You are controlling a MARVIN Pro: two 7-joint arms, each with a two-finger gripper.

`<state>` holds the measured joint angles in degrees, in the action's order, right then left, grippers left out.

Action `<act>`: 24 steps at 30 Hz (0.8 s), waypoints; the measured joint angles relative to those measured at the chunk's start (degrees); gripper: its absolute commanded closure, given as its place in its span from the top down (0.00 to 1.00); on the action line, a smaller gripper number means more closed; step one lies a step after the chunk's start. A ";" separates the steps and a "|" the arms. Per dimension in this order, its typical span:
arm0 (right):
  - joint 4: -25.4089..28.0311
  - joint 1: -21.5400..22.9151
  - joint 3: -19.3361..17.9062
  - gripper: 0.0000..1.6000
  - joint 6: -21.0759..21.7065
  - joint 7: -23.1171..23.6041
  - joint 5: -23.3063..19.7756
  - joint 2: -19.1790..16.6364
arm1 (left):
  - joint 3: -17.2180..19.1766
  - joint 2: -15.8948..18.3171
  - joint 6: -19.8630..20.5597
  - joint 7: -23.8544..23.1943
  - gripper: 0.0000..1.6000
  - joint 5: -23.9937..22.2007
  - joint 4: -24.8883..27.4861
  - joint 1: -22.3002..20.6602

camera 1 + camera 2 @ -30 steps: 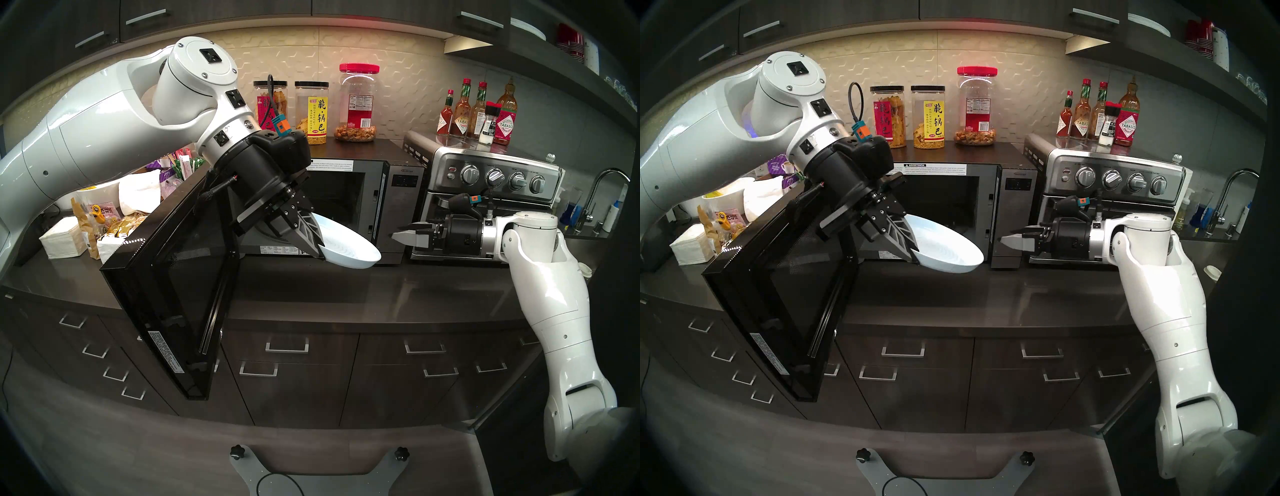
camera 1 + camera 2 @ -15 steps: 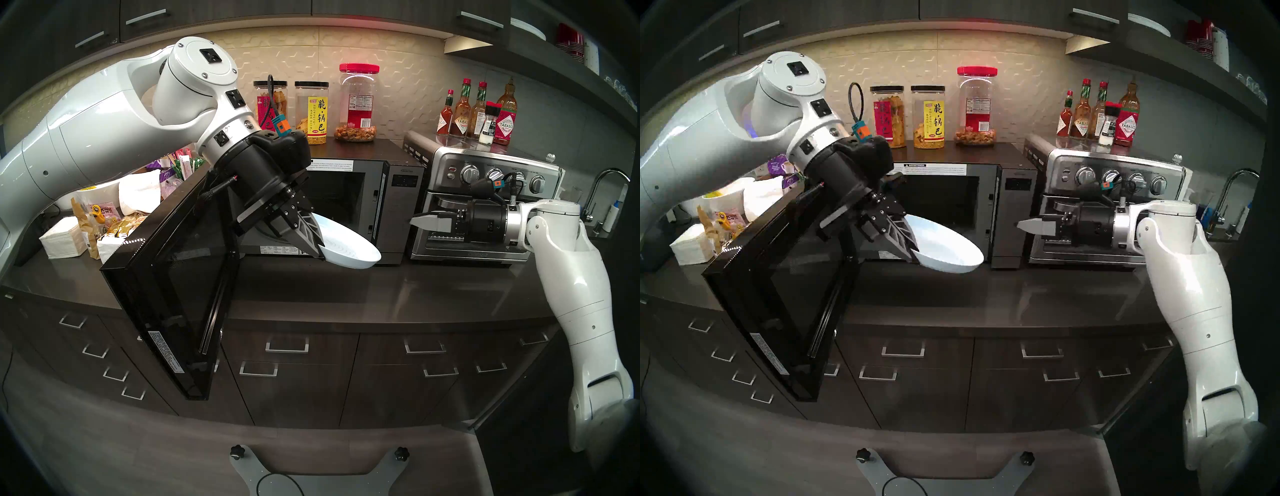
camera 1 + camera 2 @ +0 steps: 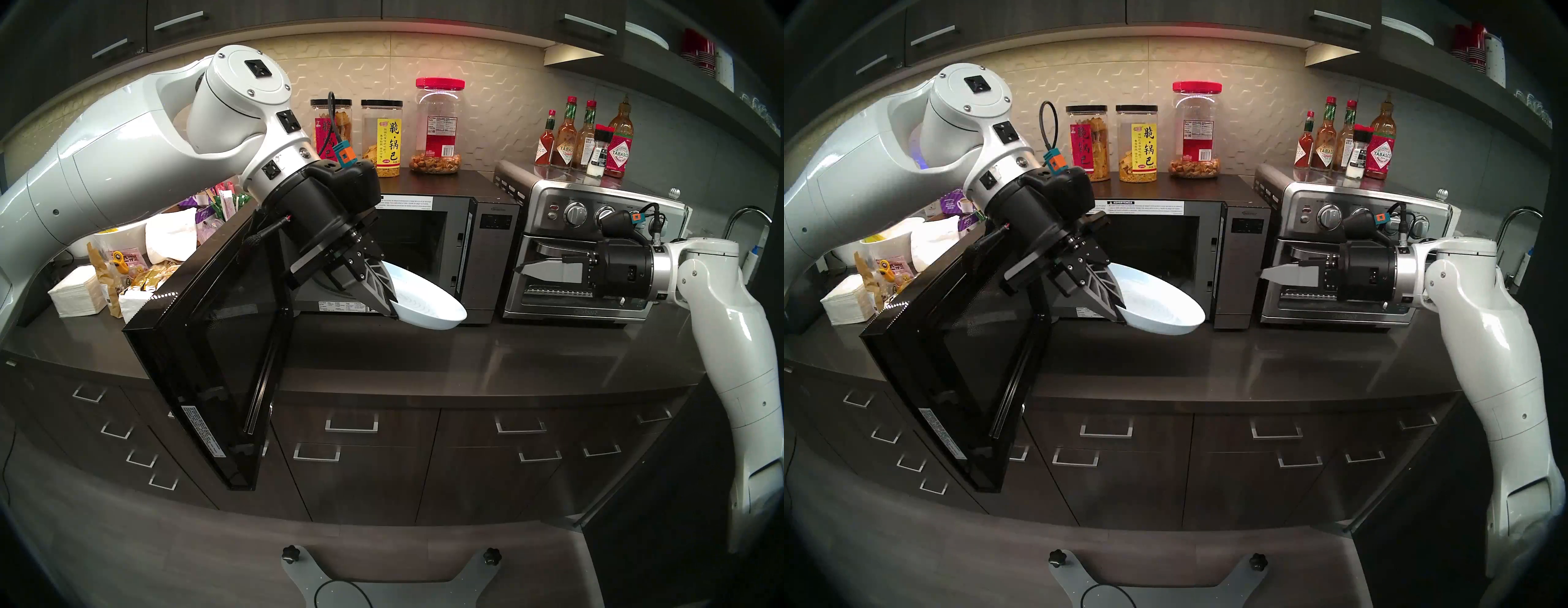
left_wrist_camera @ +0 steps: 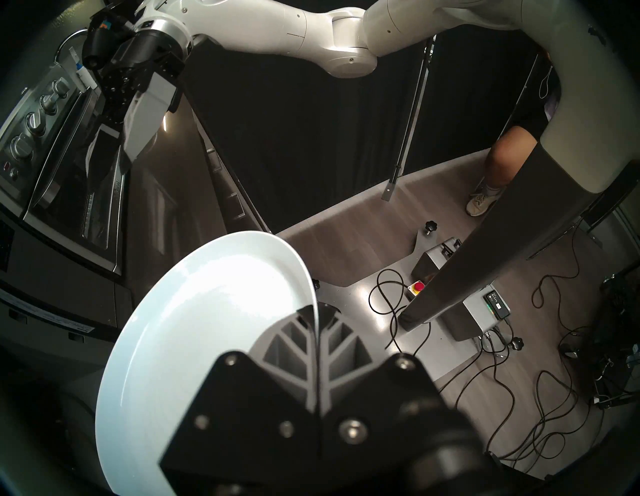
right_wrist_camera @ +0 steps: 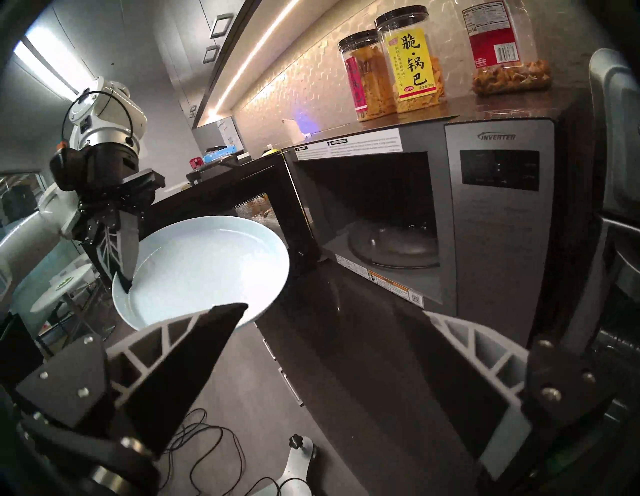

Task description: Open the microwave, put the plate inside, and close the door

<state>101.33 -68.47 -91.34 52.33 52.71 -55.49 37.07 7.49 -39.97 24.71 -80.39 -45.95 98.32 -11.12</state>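
The black microwave (image 3: pixel 488 237) stands with its door (image 3: pixel 220 361) swung wide open to the left. Its cavity and glass turntable (image 5: pixel 391 242) are bare. My left gripper (image 3: pixel 388 303) is shut on the near rim of the pale blue-white plate (image 3: pixel 428 305). The plate (image 5: pixel 204 266) hangs tilted just above the counter, in front of the cavity's mouth. In the left wrist view both fingers pinch the plate's (image 4: pixel 207 311) edge. My right gripper (image 3: pixel 522 269) is open and empty, level, in front of the toaster oven to the microwave's right.
The steel toaster oven (image 3: pixel 594 297) stands right of the microwave, with sauce bottles (image 3: pixel 585 140) on top. Snack jars (image 3: pixel 437 127) sit on the microwave. Napkins and snack packets (image 3: pixel 76 293) crowd the counter's left end. A faucet (image 3: pixel 746 216) is at far right.
My right arm has drawn back to the right, from the microwave's control strip to the toaster oven's front, still open. The left arm, the plate and the door have not moved.
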 measured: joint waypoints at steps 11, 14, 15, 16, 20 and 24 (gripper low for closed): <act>2.77 -2.03 2.49 1.00 0.72 -0.97 -5.61 -5.59 | -0.03 0.00 -0.03 -0.04 0.00 -0.01 0.00 -0.03; 3.13 -1.98 3.38 1.00 0.33 -0.69 -6.19 -6.19 | -0.03 0.00 -0.04 -0.05 0.00 -0.02 0.00 -0.04; 3.18 -1.96 3.52 1.00 0.25 -0.62 -6.30 -6.28 | -0.04 0.00 -0.04 -0.05 0.00 -0.02 0.00 -0.05; 3.33 -1.88 3.96 1.00 -0.06 -0.31 -6.57 -6.50 | -0.04 0.00 -0.05 -0.05 0.00 -0.02 -0.01 -0.05; 3.39 -1.30 5.28 1.00 -0.95 0.56 -6.84 -6.62 | -0.05 0.00 -0.07 -0.07 0.00 -0.03 -0.02 -0.07; 3.37 -0.68 6.27 1.00 -1.38 0.92 -6.96 -6.46 | -0.07 0.00 -0.08 -0.09 0.00 -0.04 -0.02 -0.08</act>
<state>104.71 -69.15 -85.07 50.95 53.63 -62.46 30.60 7.43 -39.97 24.63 -80.48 -45.98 98.30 -11.21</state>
